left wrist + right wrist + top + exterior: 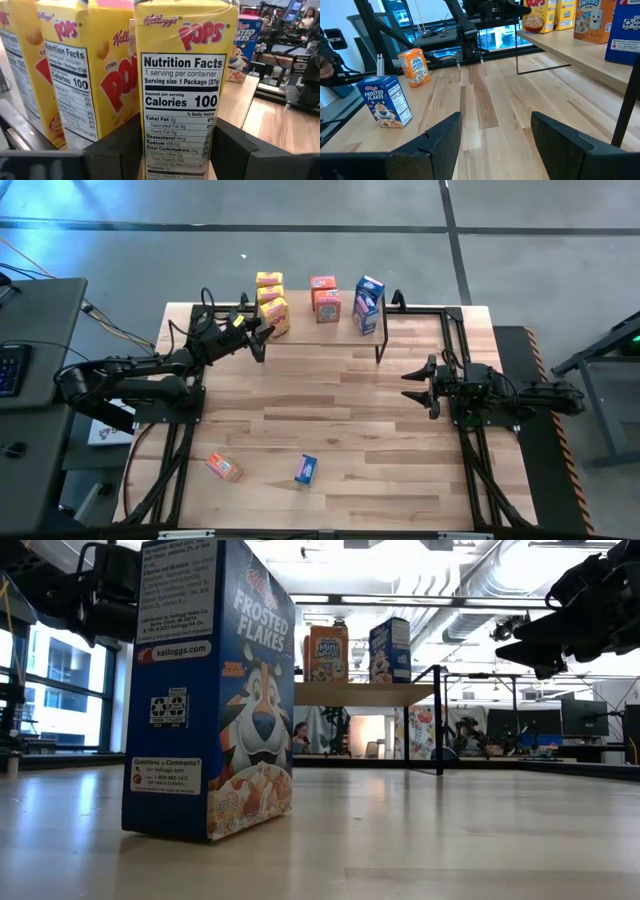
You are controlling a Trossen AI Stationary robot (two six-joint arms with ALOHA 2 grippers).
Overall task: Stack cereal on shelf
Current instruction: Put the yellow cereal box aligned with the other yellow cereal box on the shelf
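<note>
Open tabletop (340, 420) beside shelf (420, 320)

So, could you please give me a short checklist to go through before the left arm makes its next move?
1. Third yellow cardboard Corn Pops box upright on the light wood plank shelf: ok.
2. Left gripper fingers clear of that box: cannot tell, they flank it closely.
3. Orange-red Mini-Wheats box and blue Frosted Flakes box shelved: not ok, both sit on the wooden tabletop.
4. Right gripper open, empty: ok.
</note>
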